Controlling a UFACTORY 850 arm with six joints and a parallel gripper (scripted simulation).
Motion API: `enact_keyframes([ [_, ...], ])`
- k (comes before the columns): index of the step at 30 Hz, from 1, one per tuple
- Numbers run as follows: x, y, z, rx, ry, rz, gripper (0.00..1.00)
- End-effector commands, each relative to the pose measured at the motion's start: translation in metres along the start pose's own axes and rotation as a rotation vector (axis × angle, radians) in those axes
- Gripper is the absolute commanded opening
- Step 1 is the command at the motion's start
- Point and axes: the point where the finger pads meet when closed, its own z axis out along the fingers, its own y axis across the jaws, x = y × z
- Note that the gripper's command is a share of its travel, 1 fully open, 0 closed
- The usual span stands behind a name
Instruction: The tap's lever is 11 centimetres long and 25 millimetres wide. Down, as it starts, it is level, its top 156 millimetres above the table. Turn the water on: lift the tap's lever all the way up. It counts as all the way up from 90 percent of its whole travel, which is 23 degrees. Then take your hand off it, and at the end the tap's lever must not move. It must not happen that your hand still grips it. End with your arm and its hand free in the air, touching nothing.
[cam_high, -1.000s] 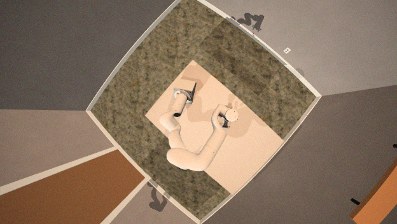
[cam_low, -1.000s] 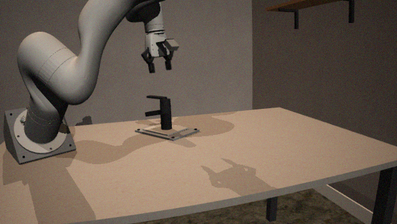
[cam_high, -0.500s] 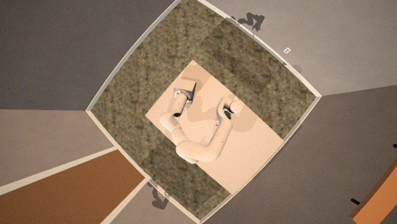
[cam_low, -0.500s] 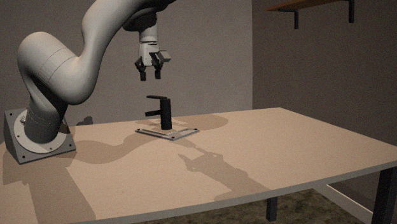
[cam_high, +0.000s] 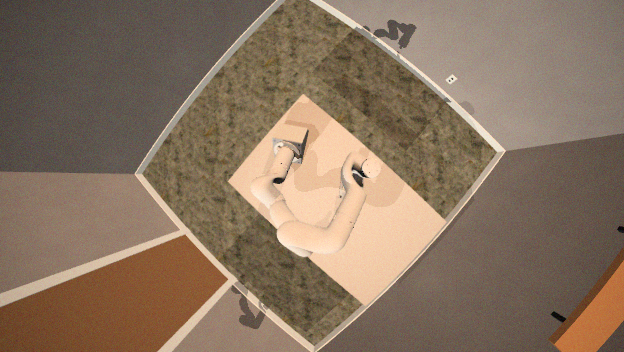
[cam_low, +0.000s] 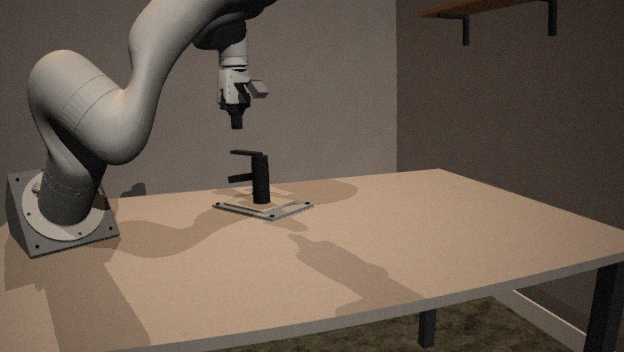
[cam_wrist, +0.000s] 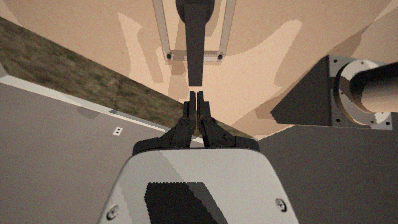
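A black tap (cam_low: 260, 177) stands upright on a grey base plate (cam_low: 295, 206) (cam_wrist: 161, 30) on the table (cam_low: 425, 235) (cam_high: 400, 240). Its lever (cam_low: 245, 152) (cam_wrist: 195, 45) lies level at the top and points left; a shorter spout (cam_low: 238, 177) sticks out below it. My gripper (cam_low: 236, 124) (cam_wrist: 196, 99) is shut on nothing. It points straight down and hangs a short way above the lever's free end, not touching it. In the overhead view the arm's wrist hides the tap.
The arm's base (cam_low: 30, 235) (cam_high: 292, 145) (cam_wrist: 305, 100) is bolted at the middle of the table's left edge. Walls stand close behind the table. A shelf (cam_low: 465, 7) hangs high at the right.
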Motion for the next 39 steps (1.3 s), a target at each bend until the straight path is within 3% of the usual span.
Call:
enact_keyframes([
  [1,-0.0001,-0.0005,-0.0008,0.001,-0.001,0.001,0.00],
  [29,-0.0001,-0.0005,-0.0008,0.001,-0.001,0.001,0.00],
  [30,-0.0001,-0.0005,-0.0008,0.001,-0.001,0.001,0.63],
  [39,-0.0001,-0.0005,-0.0008,0.001,-0.001,0.001,0.63],
])
